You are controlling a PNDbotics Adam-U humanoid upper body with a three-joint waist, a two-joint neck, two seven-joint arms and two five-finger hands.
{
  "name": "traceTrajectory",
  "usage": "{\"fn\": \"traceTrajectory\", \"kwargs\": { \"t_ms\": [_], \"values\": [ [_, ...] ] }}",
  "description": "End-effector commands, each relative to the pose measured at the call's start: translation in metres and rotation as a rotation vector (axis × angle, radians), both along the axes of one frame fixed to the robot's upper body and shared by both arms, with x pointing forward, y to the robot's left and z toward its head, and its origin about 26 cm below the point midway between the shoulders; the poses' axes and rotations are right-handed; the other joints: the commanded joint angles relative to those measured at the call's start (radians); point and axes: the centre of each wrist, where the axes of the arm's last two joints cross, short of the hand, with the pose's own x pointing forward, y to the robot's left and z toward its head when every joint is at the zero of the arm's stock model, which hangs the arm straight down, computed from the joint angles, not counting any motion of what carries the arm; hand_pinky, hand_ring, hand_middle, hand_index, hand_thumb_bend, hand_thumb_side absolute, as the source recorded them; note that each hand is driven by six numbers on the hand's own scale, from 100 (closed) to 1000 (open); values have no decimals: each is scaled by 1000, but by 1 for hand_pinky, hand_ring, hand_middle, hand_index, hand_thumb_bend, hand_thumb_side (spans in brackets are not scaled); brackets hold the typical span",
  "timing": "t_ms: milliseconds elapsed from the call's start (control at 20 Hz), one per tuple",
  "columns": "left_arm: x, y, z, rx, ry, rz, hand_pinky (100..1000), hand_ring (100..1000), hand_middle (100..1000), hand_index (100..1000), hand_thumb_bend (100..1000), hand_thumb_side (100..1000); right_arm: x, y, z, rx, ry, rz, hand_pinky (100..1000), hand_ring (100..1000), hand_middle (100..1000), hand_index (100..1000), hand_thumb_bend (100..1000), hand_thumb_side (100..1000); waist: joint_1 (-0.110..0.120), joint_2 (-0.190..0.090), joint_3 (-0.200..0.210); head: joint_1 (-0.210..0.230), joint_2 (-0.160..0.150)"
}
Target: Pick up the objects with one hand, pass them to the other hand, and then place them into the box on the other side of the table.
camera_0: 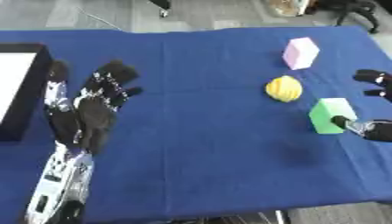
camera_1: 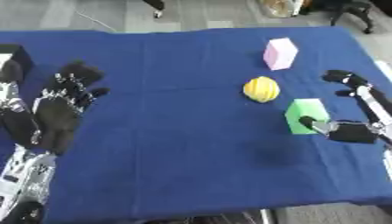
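My right hand at the green block, right side of the blue table.

The green block rests on the cloth near the table's right edge, and my right hand reaches in from that edge with its fingers spread apart: the thumb tip hovers in front of the block's near right face, while the other fingers stretch out beyond the block, apart from it, closing on nothing. A yellow ball lies just up and left of the block, and a pink block stands farther back. My left hand hovers open on the left side, fingers pointing up the table, well apart from all three objects. The black box, white inside, sits at the left edge, just beside my left hand.
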Motion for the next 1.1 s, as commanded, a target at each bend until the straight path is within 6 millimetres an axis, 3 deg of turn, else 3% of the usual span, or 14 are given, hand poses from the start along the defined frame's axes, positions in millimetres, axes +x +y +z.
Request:
{"fn": "traceTrajectory", "kwargs": {
  "t_ms": [50, 550, 1100],
  "values": [
    [-1, 1, 7, 17, -28, -6, 804, 860, 742, 858, 470, 1000, 5, -19, 13, -49, 39, 23, 837, 959, 937, 867, 611, 263, -2, -19, 2, -7, -3],
    [-1, 1, 6, 18, -26, -10, 803, 860, 741, 858, 475, 1000, 21, -33, 9, -74, 139, 40, 831, 949, 919, 867, 608, 239, -4, -21, 7, -15, -3],
    [-1, 1, 7, 18, -28, -12, 802, 859, 740, 857, 476, 1000, 37, -34, 6, -92, 167, 32, 829, 943, 913, 870, 603, 221, -4, -23, 15, -19, -3]
  ]
}}
